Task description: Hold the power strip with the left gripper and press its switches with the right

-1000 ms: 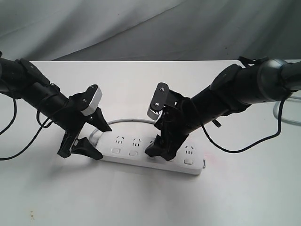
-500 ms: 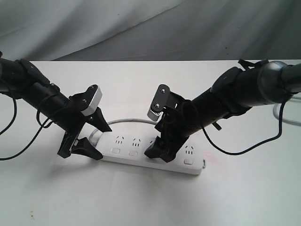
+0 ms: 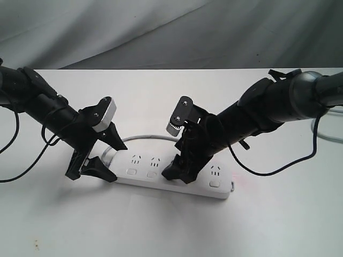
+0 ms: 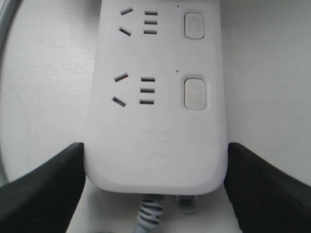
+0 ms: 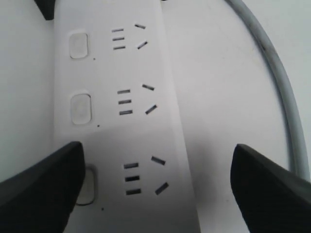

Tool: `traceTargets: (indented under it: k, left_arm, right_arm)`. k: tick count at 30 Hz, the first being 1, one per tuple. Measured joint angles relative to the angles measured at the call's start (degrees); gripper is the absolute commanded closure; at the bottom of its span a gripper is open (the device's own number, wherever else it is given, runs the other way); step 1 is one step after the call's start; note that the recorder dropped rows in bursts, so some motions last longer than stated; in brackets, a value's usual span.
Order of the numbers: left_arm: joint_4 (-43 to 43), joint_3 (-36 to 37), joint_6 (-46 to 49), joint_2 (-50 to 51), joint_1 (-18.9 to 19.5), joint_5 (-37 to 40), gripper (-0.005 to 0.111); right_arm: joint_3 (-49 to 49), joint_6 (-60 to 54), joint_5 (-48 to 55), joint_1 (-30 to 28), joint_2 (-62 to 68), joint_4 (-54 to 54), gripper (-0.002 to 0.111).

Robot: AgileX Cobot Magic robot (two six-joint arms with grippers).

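The white power strip (image 3: 143, 165) lies flat on the table, its grey cord (image 3: 146, 137) curving off behind it. My left gripper (image 3: 110, 158) is shut on the strip's cord end (image 4: 155, 131), with one black finger (image 4: 46, 189) against each long side. My right gripper (image 3: 179, 172) stands open, low over the middle of the strip (image 5: 121, 121). One of its fingers (image 5: 41, 191) covers part of a switch (image 5: 90, 187), and whether it touches it I cannot tell. Its other finger hangs over bare table. Two more switches (image 5: 80, 108) show beyond, and the same two switches (image 4: 195, 93) show in the left wrist view.
The white table (image 3: 161, 230) meets a grey cloth backdrop (image 3: 161, 32) at its far edge. A black cable (image 3: 268, 171) sags from the right arm onto the table, and another black cable (image 3: 13, 160) hangs from the left arm.
The right gripper has shifted slightly leftward and lower over the strip. The left gripper and the strip have not moved.
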Motion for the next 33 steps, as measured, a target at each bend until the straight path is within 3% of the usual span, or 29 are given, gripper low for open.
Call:
traceTargets:
  k: [13,33]
  left_arm:
    - [-0.1,0.0,0.0,0.0,0.0,0.1,0.059]
    - [-0.2,0.0,0.0,0.0,0.0,0.2,0.059]
  right_arm:
    - [1.1,-1.2,0.2,-1.4,-9.9,-2.3,0.033]
    - [7.3,-8.1,-1.0,-4.0,-10.0,1.8,0.033]
